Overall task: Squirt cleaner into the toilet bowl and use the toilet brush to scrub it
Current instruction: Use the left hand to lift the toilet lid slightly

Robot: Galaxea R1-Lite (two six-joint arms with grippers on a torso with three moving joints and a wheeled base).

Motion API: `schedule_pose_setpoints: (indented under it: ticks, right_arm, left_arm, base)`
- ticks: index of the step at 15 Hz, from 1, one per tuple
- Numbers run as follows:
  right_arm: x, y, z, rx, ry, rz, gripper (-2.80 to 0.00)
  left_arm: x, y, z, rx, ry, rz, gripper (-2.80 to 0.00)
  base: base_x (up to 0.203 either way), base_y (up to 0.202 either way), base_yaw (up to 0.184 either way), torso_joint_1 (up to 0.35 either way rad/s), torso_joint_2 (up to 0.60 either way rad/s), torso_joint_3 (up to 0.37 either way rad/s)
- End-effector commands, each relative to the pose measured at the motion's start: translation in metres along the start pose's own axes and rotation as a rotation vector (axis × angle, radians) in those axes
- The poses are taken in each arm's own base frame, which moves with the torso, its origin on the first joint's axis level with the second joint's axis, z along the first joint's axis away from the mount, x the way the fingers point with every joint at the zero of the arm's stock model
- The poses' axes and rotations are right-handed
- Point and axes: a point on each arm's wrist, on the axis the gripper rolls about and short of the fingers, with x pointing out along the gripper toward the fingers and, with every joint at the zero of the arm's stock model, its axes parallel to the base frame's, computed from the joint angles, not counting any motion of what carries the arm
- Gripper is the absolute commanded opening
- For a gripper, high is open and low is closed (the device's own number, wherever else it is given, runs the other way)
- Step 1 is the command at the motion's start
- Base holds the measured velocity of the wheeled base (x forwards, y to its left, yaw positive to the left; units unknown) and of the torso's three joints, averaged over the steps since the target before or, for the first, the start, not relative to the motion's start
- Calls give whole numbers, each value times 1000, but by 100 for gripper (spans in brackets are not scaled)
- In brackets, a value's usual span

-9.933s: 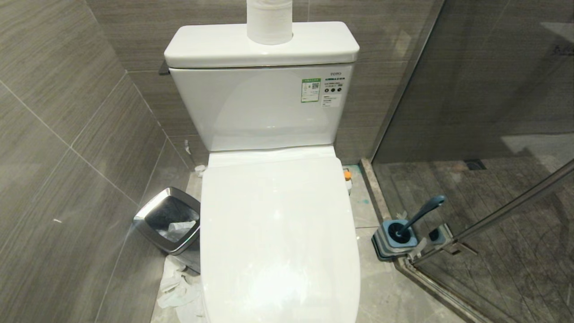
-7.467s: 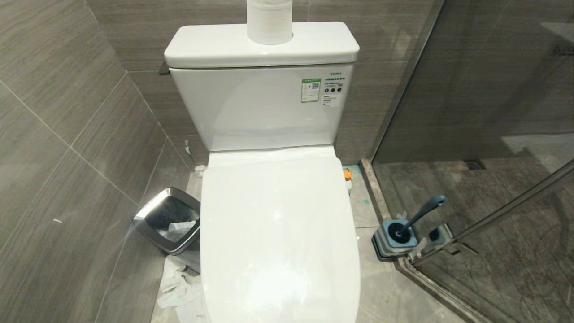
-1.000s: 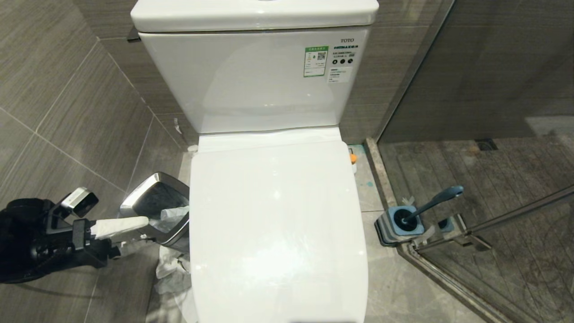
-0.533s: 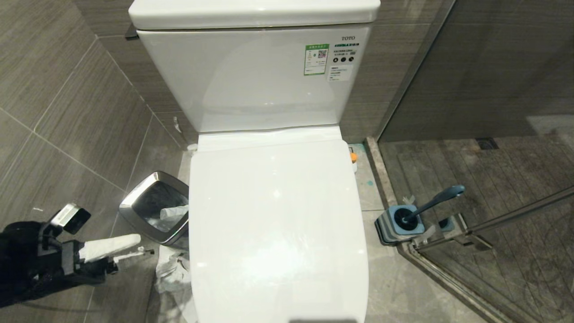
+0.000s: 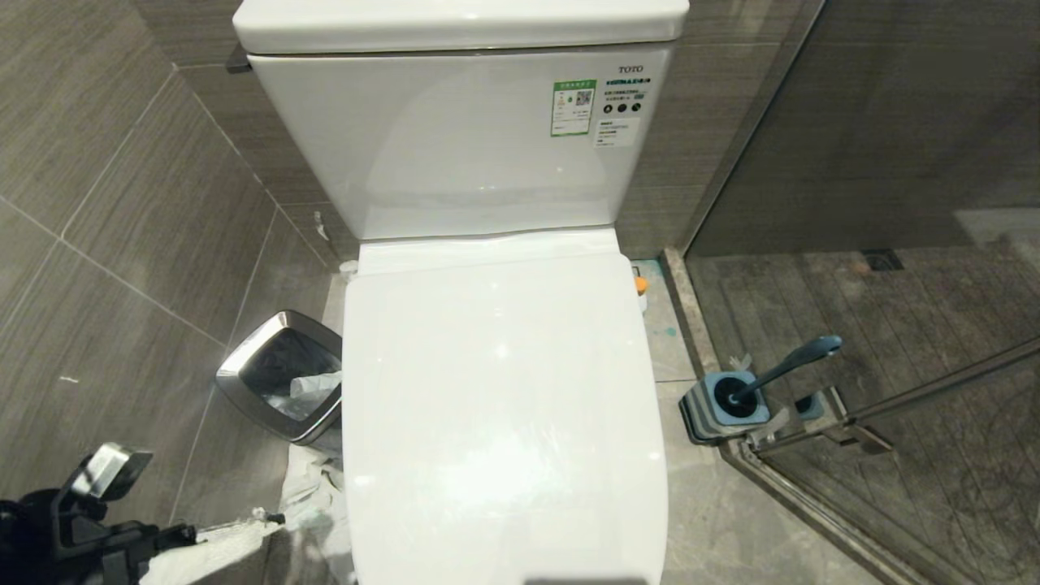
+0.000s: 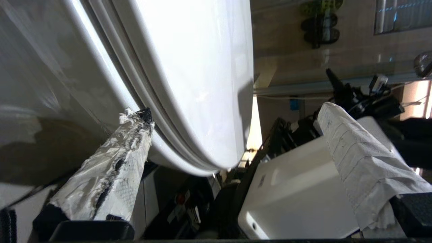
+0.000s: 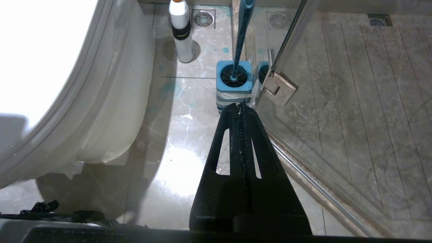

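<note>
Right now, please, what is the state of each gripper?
Left gripper: open, holding nothing, one paper-wrapped finger at the toilet rim.
Right gripper: closed, empty, hanging above the floor near the toilet brush.

Grey-tiled bathroom corner with a glass shower enclosure

Large streaked grey wall tiles (image 5: 122, 211) meet a pale marbled floor (image 5: 715, 528). A glass partition (image 5: 877, 146) on a metal hinge (image 7: 278, 88) closes off the shower floor (image 5: 910, 325), where a drain (image 5: 881, 260) sits near the back wall.
</note>
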Motion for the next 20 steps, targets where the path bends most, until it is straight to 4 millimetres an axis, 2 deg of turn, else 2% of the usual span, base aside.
schedule_pose_setpoints:
  ticks: [1,5,9,12,14,17,20]
  right_arm:
    - [0,0,0,0,0,0,-280]
    - [0,0,0,-1,0,0,-280]
    - [0,0,0,-1,0,0,-280]
    - [0,0,0,-1,0,0,-280]
    - [0,0,0,-1,0,0,-280]
    - [0,0,0,0,0,0,-280]
    - [0,0,0,-1,0,0,-280]
  left_arm:
    - [1,-10,-12,9,27,6,0]
    - [4,-11,-22,31,127,45,0]
    - [10,7,-21,117,162,42,0]
    - [1,20,-12,158,124,91,0]
    - [-10,26,2,79,89,133,0]
    - [-19,10,20,-131,64,140,0]
    - [-19,-27,31,-190,73,129,0]
  base:
    - [0,0,0,0,0,0]
    - [0,0,0,0,0,0]
    - [0,0,0,0,0,0]
    - [0,0,0,0,0,0]
    - [0,0,0,0,0,0]
    - [0,0,0,0,0,0]
    - [0,0,0,0,0,0]
